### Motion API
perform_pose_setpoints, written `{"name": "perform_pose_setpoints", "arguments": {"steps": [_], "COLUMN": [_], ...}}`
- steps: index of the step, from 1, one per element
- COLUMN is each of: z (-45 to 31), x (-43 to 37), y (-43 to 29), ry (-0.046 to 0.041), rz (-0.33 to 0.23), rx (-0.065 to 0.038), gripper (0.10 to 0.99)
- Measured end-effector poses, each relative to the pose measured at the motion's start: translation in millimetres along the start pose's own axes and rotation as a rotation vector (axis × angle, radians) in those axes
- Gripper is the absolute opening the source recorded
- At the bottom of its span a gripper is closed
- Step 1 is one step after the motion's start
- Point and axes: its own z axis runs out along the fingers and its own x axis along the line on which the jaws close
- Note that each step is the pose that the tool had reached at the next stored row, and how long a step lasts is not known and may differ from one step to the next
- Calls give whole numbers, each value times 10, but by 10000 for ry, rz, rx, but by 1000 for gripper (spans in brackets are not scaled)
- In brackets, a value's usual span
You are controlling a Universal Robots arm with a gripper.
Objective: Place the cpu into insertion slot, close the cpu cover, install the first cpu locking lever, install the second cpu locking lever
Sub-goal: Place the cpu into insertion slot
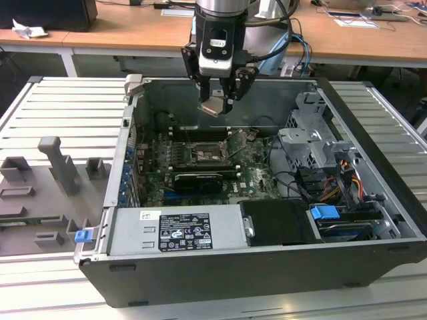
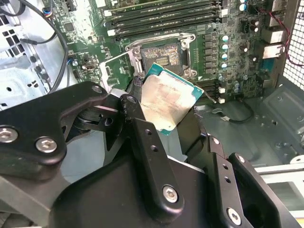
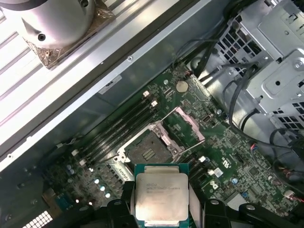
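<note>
Over the open case [image 1: 267, 270] we've got the gripper [image 1: 217, 101] hanging above the board [image 1: 257, 175], clear of it. Fingers [image 3: 126, 198] are pinched in on two opposite edges of the cpu [image 1: 213, 107], gap just chip-wide, nothing else in the grip.

We see the cpu [image 3: 161, 197] metal side toward the first wrist view. In the second wrist view the cpu [image 2: 166, 102] shows its green edge and sits between the black finger links. From the exterior view it looks tilted, one corner low.

The cpu is well apart from the socket [image 1: 203, 152], held higher and toward the case's far wall. The socket [image 3: 149, 152] is bare in both wrist views, contact field exposed.

The cover [image 3: 186, 126] is swung open, lying off the socket on the side toward the drive cage [image 1: 313, 133], the exterior view's right. One thin wire lever [image 2: 115, 58] stands off the socket frame, unlatched. Memory slots [image 3: 118, 129] run along the socket's other side.
</note>
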Motion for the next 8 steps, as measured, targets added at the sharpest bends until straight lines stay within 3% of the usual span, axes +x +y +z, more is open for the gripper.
{"name": "perform_pose_setpoints", "arguments": {"steps": [8], "z": [30], "x": [14], "y": [-14], "ry": [-11], "rz": [333], "rx": [9], "gripper": [541]}}
